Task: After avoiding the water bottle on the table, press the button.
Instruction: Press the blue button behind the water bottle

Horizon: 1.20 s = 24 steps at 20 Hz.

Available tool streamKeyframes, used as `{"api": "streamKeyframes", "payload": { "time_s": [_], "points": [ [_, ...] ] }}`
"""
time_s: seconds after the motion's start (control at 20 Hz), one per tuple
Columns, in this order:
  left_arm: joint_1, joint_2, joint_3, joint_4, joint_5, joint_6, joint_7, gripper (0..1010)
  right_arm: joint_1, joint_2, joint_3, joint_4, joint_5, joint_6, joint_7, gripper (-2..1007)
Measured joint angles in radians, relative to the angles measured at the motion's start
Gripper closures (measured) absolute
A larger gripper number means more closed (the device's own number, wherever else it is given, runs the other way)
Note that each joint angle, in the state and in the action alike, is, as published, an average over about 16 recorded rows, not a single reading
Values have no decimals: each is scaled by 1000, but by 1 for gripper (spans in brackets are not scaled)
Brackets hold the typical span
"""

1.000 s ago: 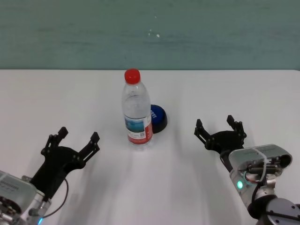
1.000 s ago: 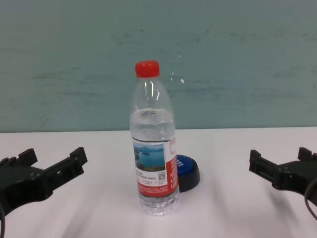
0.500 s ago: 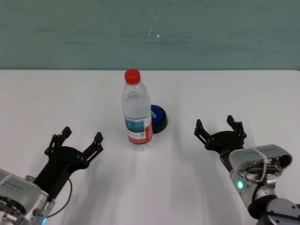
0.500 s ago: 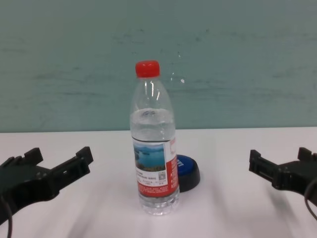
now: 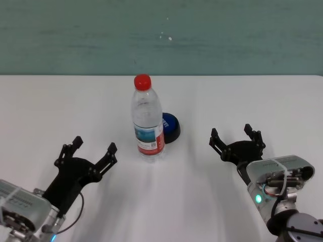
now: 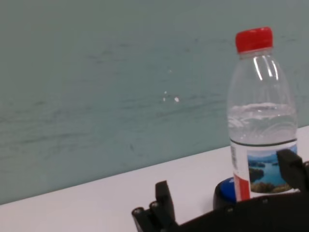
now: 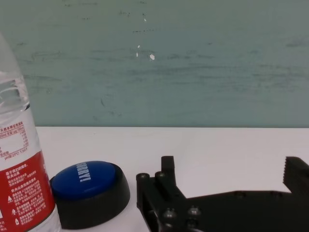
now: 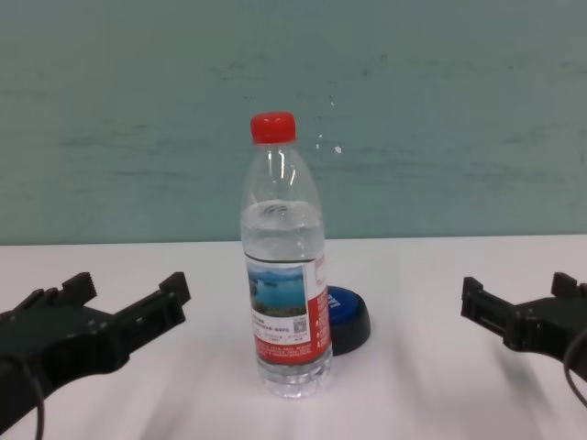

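Note:
The water bottle [image 5: 147, 123] stands upright in the middle of the white table [image 5: 60, 106], with a red cap and a lake-picture label; it also shows in the chest view [image 8: 283, 275] and both wrist views [image 6: 263, 130] [image 7: 19, 169]. The blue button [image 5: 170, 127] with a black base sits right behind it, to its right [image 8: 347, 316] [image 7: 89, 191], partly hidden in the left wrist view [image 6: 226, 191]. My left gripper [image 5: 87, 149] [image 8: 115, 295] is open and empty, in front of the bottle and to its left. My right gripper [image 5: 236, 137] [image 8: 518, 302] is open and empty, to the right of the button.
A teal wall [image 5: 161, 35] runs behind the table's far edge. Bare tabletop lies between both grippers and the bottle, and to the right of the button.
My left gripper has moved to the right, closer to the bottle. The right gripper, the bottle and the button have not moved.

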Motion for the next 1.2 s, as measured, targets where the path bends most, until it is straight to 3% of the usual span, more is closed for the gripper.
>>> {"api": "streamKeyframes", "payload": {
  "time_s": [1.2],
  "points": [
    [-15, -35, 44, 8, 51, 2, 25, 0, 0, 0, 0, 0, 0, 0, 0, 1]
  ]
}}
